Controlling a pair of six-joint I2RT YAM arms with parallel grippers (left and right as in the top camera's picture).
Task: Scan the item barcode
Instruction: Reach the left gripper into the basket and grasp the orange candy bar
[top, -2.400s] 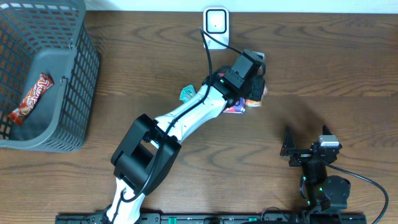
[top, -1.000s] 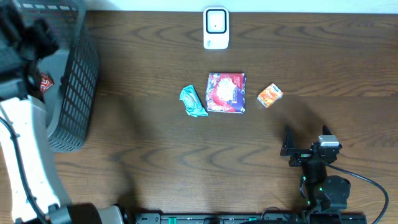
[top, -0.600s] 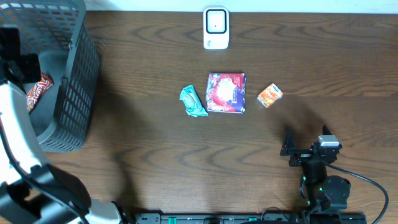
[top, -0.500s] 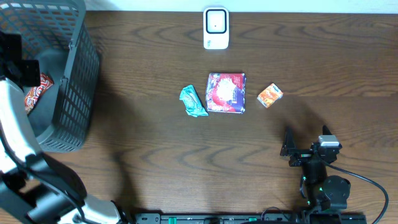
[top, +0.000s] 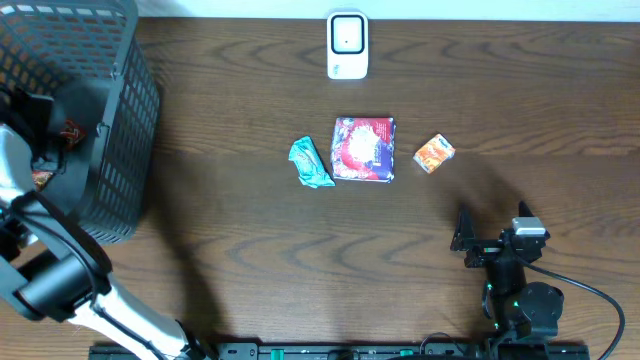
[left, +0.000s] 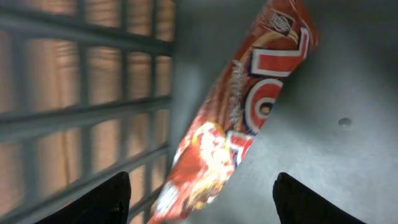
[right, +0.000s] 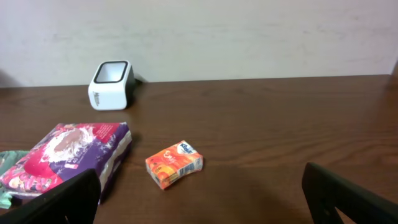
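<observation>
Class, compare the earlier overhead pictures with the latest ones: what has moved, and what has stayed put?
The left tool swung from the middle of the table into the basket and now hangs open over the red snack bar, gripping nothing. The teal packet, purple pack, scanner and open right tool stayed put; the orange box moved a little to the right.

The left claw (left: 205, 199) has swung from the desk's middle, well to the right of the basket (top: 120, 150), into the basket itself. It now hangs, jaws spread, over the red snack bar (left: 249, 118).
</observation>
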